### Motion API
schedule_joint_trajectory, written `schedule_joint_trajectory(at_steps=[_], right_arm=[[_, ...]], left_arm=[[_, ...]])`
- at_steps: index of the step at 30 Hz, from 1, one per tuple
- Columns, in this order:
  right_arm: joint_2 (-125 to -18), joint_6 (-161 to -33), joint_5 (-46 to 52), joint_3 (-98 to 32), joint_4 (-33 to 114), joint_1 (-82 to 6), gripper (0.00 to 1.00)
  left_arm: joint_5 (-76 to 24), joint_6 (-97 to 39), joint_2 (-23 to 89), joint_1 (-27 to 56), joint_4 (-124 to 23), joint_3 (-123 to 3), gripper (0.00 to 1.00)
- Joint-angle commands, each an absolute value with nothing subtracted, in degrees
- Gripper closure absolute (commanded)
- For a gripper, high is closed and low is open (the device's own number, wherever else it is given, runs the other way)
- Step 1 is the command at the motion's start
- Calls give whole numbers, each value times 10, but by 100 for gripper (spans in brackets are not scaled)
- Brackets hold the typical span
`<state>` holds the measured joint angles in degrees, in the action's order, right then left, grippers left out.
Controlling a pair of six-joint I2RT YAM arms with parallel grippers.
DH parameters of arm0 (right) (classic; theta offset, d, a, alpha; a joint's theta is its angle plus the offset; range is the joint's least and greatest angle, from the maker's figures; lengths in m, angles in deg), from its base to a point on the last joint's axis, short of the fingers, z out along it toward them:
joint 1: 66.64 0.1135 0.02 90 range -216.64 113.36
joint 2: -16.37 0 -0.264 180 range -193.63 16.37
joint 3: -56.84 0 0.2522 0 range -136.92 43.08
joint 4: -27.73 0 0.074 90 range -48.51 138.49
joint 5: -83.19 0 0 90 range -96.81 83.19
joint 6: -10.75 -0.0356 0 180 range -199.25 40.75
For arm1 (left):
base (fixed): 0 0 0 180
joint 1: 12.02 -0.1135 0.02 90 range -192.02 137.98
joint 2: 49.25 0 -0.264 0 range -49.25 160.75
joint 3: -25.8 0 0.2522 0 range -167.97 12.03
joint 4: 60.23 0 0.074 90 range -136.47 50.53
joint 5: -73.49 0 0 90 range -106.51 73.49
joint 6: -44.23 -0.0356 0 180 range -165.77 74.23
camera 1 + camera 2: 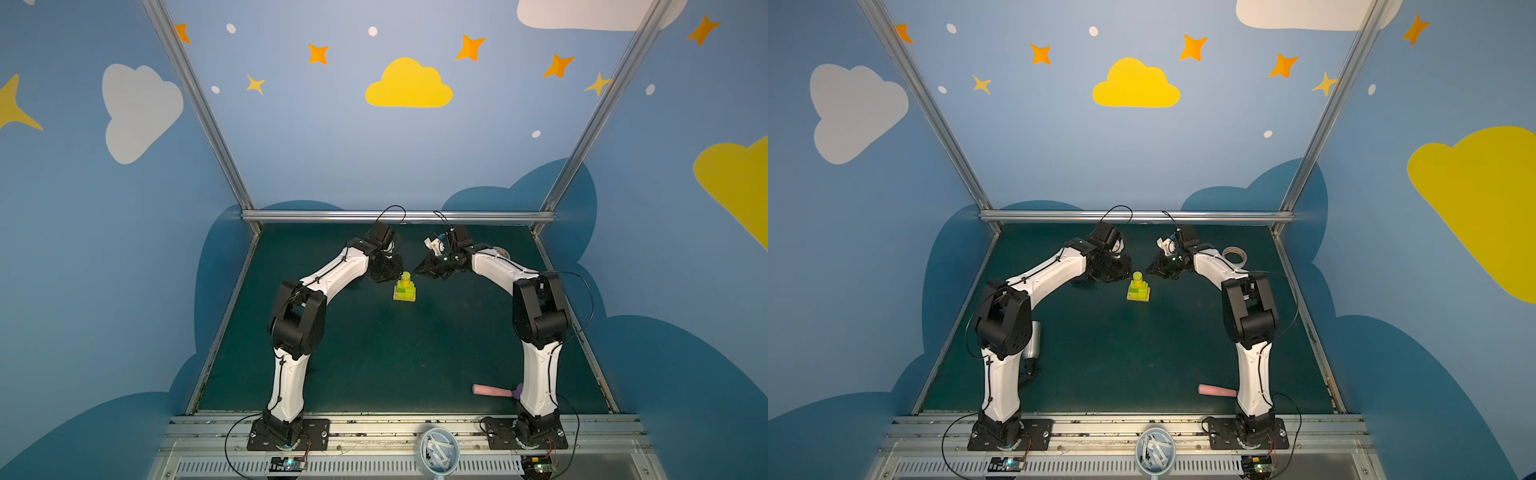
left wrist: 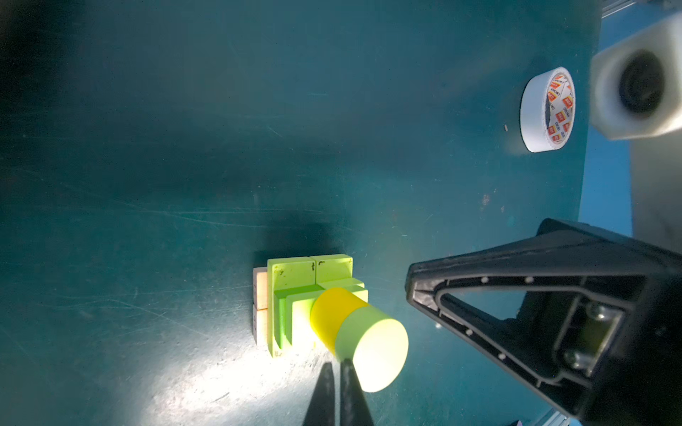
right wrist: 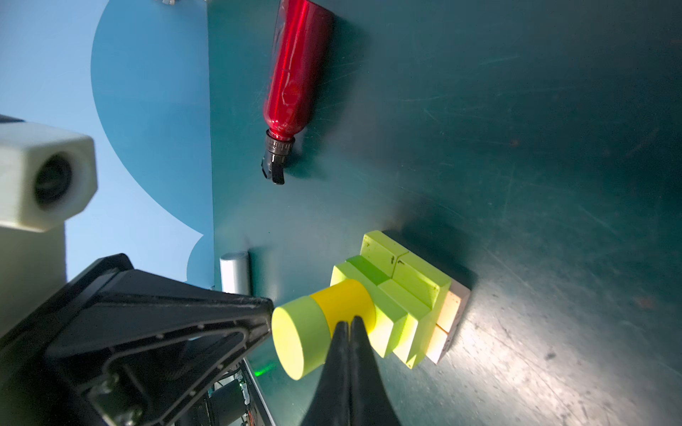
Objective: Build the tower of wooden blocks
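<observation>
The tower stands in the middle of the green mat. Tan bars lie lowest, with lime-green blocks stepped above them. On top sits a yellow cylinder, and a lime cylinder crowns it. My left gripper is shut and empty, its tips just left of the top cylinders. My right gripper is shut and empty, just right of them. Whether either tip touches a cylinder is unclear.
A white tape roll lies at the back right. A red bottle and a white cylinder lie on the left side. A pink-handled tool rests by the right arm's base. A blue bowl sits in front.
</observation>
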<state>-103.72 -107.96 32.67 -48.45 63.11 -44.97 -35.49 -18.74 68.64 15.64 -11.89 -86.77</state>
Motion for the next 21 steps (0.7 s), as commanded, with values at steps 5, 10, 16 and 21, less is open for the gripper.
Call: schedule_joint_trajectory(at_steps=[5,10,16,21], right_arm=[[-1020,-1081,325,-475,627,-453,100],[-1016,-1080,323,-471,628,-455,100],[-1013,-1082,327,-464,622,-456,100],[-1011,-1084,329,-462,617,-454,100]], left_arm=[[-357,-188,697,158,-110,-890,92],[-353,-189,698,158,-105,-891,92],[-339,-191,691,157,-99,-887,92],[-333,-193,687,154,-96,-884,92]])
